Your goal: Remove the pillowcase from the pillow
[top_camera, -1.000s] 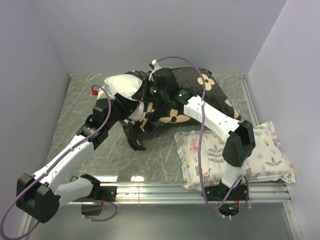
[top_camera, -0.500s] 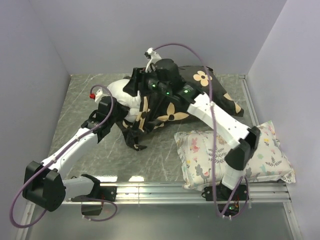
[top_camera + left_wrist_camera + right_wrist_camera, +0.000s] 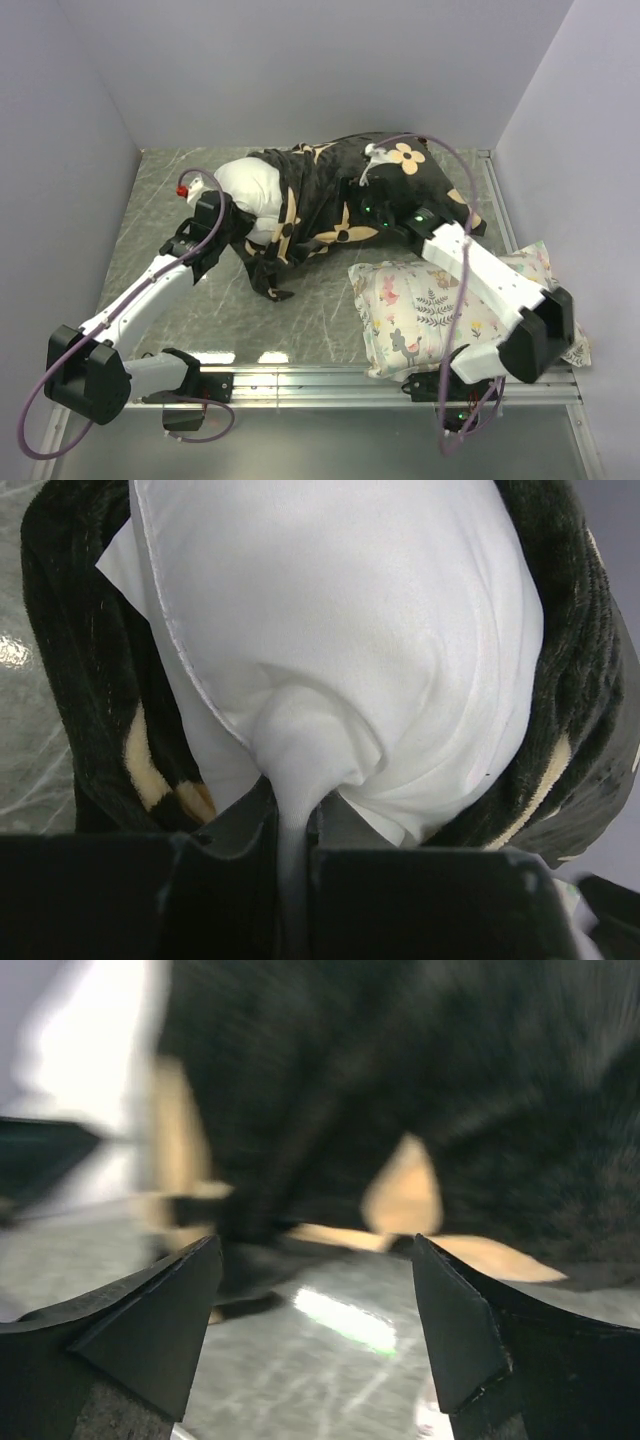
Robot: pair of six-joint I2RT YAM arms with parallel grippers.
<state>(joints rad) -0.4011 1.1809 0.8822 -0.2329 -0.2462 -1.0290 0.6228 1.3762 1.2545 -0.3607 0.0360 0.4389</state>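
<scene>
Right pincer (image 3: 315, 1250) backed off black plush pillowcase with tan flower motifs (image 3: 340, 190); jaws wide apart, empty, cover just ahead. Left pincer (image 3: 290, 825) clamped on fold of plain white stuffed pillow (image 3: 340, 630), half-bared, on grey marbled table (image 3: 150, 190).

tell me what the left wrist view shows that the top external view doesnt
Only the left wrist view: the left fingers clamped shut on a pinched fold of the white pillow, seen close up.
Only the top external view: the floral pillow, the right arm reaching over the black pillowcase, and the marbled table.
Both: the pillow's end bulging out of the pillowcase's opening.
</scene>
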